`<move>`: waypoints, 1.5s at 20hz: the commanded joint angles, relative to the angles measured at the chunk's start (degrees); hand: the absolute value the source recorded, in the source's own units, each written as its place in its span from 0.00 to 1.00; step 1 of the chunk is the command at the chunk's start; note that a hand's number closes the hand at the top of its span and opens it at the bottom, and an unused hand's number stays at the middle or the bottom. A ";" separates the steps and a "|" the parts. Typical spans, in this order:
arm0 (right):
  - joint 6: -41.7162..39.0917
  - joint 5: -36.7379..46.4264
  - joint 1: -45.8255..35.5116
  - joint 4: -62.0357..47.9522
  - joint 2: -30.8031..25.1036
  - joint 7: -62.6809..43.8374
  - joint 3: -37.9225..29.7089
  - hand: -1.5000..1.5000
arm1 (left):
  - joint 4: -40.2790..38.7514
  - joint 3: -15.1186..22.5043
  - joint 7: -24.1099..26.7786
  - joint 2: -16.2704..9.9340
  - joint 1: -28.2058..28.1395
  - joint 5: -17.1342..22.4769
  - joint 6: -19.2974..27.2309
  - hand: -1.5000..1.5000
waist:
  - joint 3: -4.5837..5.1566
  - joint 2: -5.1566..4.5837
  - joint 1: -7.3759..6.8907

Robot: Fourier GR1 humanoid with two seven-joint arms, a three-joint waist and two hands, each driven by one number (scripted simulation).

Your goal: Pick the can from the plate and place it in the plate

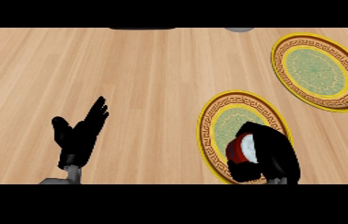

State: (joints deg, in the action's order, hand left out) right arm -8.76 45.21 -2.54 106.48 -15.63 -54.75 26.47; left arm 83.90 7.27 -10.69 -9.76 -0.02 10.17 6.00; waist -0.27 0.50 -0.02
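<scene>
A red can with a pale top lies over the near plate, a yellow-rimmed plate with a green middle. My right hand curls round the can from the right and hides most of it. A second plate of the same pattern lies at the far right of the counter, with nothing on it. At the lower left my left hand rests open, fingers pointing up, away from both plates.
The wooden counter stretches across the view. A dark object and a grey round object peek in at the far edge.
</scene>
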 commanded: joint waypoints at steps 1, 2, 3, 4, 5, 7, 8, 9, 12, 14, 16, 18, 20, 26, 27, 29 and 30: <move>1.37 5.06 -1.26 -0.34 0.94 0.10 0.42 1.00 | -2.44 0.04 -2.26 0.81 0.22 -0.73 0.14 0.50 | 0.28 -0.48 0.05; 3.12 5.18 0.24 -1.26 -0.70 5.80 1.75 1.00 | -5.78 -1.85 -0.25 -0.05 1.77 -0.02 -1.12 0.50 | 0.28 -0.53 0.18; 3.50 6.87 -0.57 -2.62 0.79 6.38 5.12 1.00 | 2.78 1.89 -1.62 1.09 -4.12 -1.32 0.29 0.50 | 0.25 -0.41 -0.40; 2.71 5.35 -1.11 -2.42 -1.05 10.12 4.98 1.00 | -2.21 -0.49 -1.94 -0.72 -0.49 -0.18 -1.60 0.50 | 0.26 -0.54 -0.12; 1.34 3.19 -0.22 0.79 -4.30 14.05 4.54 1.00 | -1.32 -0.78 -0.46 -0.58 -2.72 0.79 -2.24 0.50 | 0.26 -0.47 -0.14; 4.31 7.07 -0.77 -0.40 -2.17 17.56 10.98 1.00 | -0.03 -0.12 -2.71 0.26 -0.82 -0.31 -0.19 0.50 | 0.22 -0.45 -0.32; 7.58 6.16 1.98 3.16 -3.83 20.79 9.51 1.00 | -3.91 -0.11 0.01 0.81 -0.91 -0.46 -1.24 0.50 | 0.24 -0.47 0.58; 11.33 8.67 -1.87 1.23 -0.16 20.49 9.43 1.00 | -2.41 0.20 -0.17 0.67 -1.57 -1.30 -0.38 0.50 | 0.22 -0.48 -0.09; 18.01 11.40 0.37 8.28 -2.29 23.93 7.91 1.00 | -2.45 0.52 -1.66 2.21 -0.61 -1.37 1.07 0.50 | 0.20 -0.30 1.05; 19.79 10.00 0.43 10.55 -4.59 25.60 2.65 1.00 | -2.69 -0.08 -0.38 2.04 -1.44 -1.21 0.69 0.50 | 0.22 -0.40 0.85; 23.29 11.78 2.75 10.73 -1.42 24.26 3.39 1.00 | -1.36 -0.70 -2.43 0.84 -0.67 -0.78 -0.13 0.50 | 0.24 -0.41 0.53; 26.05 11.23 3.84 13.16 0.23 23.28 1.56 1.00 | -4.26 0.44 0.62 3.22 -0.30 -2.28 1.08 0.50 | 0.25 -0.47 0.95; 25.81 7.47 2.95 14.05 0.58 22.41 -3.44 1.00 | -3.47 -2.10 0.18 -0.18 -0.88 -0.01 -2.32 0.50 | 0.26 -0.52 0.47; 31.13 -6.67 1.36 8.71 0.50 28.02 -17.19 1.00 | -3.41 -0.49 0.02 2.21 -0.37 -1.68 -0.59 0.50 | 0.20 -0.73 0.08; 30.34 -9.36 1.62 9.66 -1.13 29.15 -19.90 1.00 | -1.23 -1.70 -0.69 0.09 -2.39 -0.40 -2.31 0.50 | 0.21 -0.60 -0.04; 33.87 -15.75 1.68 3.63 -0.44 36.91 -22.74 1.00 | 0.46 1.81 -2.95 3.60 -1.09 -2.48 0.48 0.50 | 0.13 -0.66 -0.12; 33.62 -19.22 3.14 4.01 -2.96 39.87 -26.85 1.00 | 1.42 1.18 -1.28 1.86 -4.87 -2.46 -0.58 0.50 | 0.12 -0.57 -0.14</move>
State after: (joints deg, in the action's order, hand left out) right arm 22.40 35.72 0.14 114.29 -16.70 -22.71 7.99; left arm 85.39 6.89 -10.62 -8.16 -0.89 8.35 5.58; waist -0.45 0.25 0.04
